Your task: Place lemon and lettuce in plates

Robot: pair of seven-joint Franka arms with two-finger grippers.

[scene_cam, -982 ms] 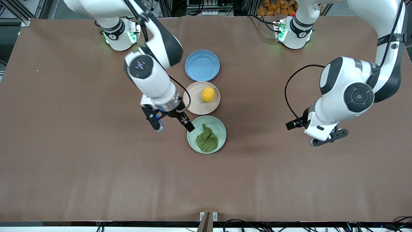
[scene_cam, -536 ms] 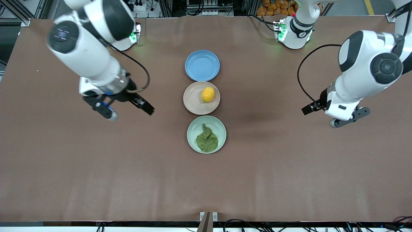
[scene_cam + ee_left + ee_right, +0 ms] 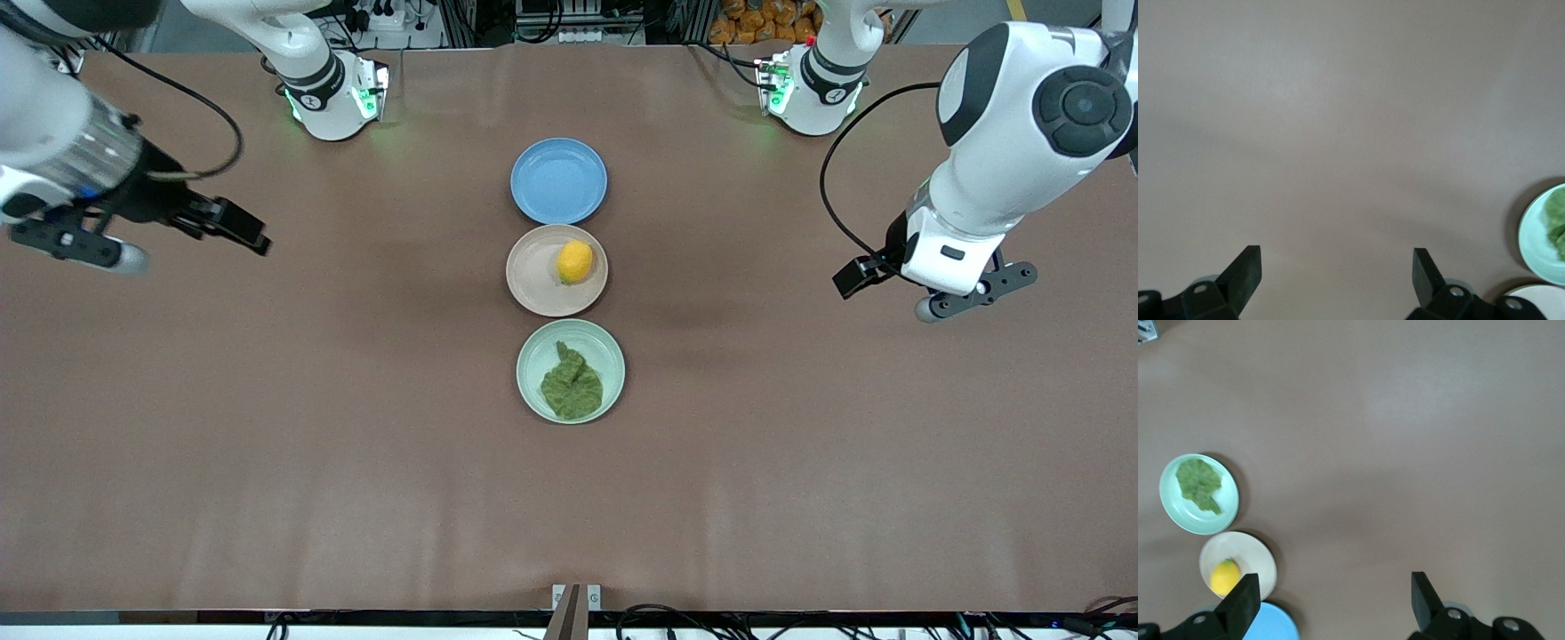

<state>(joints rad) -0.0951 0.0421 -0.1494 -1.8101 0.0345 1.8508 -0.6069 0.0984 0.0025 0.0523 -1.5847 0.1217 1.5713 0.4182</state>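
The yellow lemon (image 3: 574,261) lies in the beige-pink plate (image 3: 533,277). The dark green lettuce (image 3: 571,385) lies in the mint green plate (image 3: 606,352), which is nearer the front camera. My right gripper (image 3: 76,244) is open and empty over bare table at the right arm's end. My left gripper (image 3: 978,290) is open and empty over bare table at the left arm's end. The right wrist view shows its open gripper (image 3: 1331,585), the lemon (image 3: 1225,577) and the lettuce (image 3: 1198,483). The left wrist view shows its open gripper (image 3: 1336,259) and the lettuce's edge (image 3: 1558,223).
An empty blue plate (image 3: 558,180) sits beside the beige-pink plate, farther from the front camera. The three plates form a line down the middle of the brown table (image 3: 356,444).
My right gripper has swung from beside the mint green plate out to the right arm's end of the table. My left gripper has drawn back toward its own end. The lemon and lettuce have not moved.
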